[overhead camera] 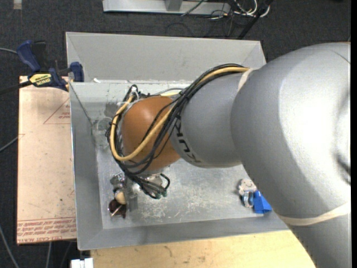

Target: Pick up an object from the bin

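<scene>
This looks like a robotics lab or test cell. At its middle stands a grey sheet-metal bin [167, 54] with sloped walls, and dark short-pile carpet floor [56, 10] shows beyond the bin's far and left sides. From the bin's right a thick, smooth grey industrial robot arm [290, 127] reaches over it. A bundle of yellow and black cables [167, 113] runs along the arm and over its rounded orange cover [145, 130]. Past the bin's far wall lie a flat grey metal stand foot [162, 4] and a tangle of loose black and white wires [248, 1].

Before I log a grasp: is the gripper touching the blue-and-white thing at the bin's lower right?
Apart. The camera view shows the gripper at the lower left of the bin, bare grey floor between it and the blue-and-white thing.
</scene>
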{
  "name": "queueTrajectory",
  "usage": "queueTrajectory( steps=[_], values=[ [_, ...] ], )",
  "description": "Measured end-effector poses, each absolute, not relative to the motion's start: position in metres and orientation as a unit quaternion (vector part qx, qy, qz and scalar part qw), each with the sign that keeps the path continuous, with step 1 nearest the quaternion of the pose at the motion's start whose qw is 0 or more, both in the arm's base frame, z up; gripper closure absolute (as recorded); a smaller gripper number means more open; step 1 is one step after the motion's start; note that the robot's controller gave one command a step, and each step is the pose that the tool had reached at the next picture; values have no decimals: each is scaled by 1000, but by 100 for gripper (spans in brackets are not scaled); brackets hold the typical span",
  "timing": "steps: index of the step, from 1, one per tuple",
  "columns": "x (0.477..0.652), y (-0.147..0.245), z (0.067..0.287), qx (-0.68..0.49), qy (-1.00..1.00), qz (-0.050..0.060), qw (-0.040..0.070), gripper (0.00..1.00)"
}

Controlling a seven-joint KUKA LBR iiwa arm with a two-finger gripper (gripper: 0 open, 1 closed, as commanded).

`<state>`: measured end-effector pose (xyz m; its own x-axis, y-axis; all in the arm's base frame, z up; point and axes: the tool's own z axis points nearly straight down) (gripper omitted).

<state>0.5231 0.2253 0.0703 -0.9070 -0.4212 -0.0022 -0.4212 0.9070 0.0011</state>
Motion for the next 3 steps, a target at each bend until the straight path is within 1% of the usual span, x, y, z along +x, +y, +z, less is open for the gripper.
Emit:
queueTrajectory(
  steps=[1,2,3],
  values=[
    [522,225,74,-216,976,0,-1,100],
    [520,224,91,-215,977,0,-5,100],
    [521,225,115,-216,976,0,-3,100]
  ],
)
